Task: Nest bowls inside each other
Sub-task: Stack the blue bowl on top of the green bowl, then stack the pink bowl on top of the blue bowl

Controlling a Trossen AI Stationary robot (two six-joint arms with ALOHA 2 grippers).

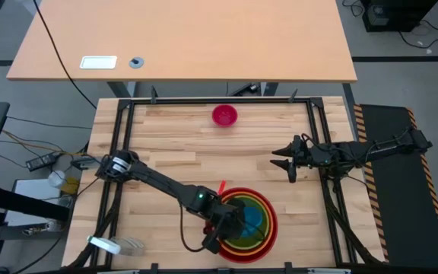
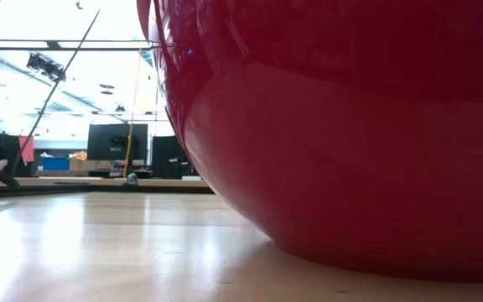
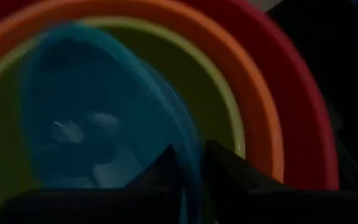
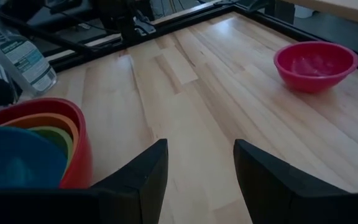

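Observation:
Near the table's near edge stands a red bowl [image 1: 271, 228] [image 2: 350, 126] with an orange bowl [image 3: 229, 56] and a green bowl [image 3: 204, 93] nested in it. A blue bowl [image 3: 86, 124] [image 4: 14, 162] sits tilted in the green one, one side raised above the other rims. My left gripper [image 3: 191, 171] [image 1: 234, 227] is over the stack's left side, open a little, one finger on each side of the blue rim. A small pink bowl [image 1: 224, 115] [image 4: 316, 65] rests on its base near the far edge. My right gripper [image 4: 201, 174] [image 1: 281, 161] waits open at the right. My left gripper comes slanting down from the table's left, one finger inside the blue bowl and one outside its rim [image 3: 190, 149]. A narrow gap shows between the fingers at the rim. Whether they touch the rim I cannot tell.
A thin red strip [image 1: 223, 187] is attached to my left arm near its gripper. A black frame rail [image 1: 204, 100] runs round the table top. A spray bottle [image 4: 23, 59] stands inside the left rail. Bare wood lies between the stack and the pink bowl.

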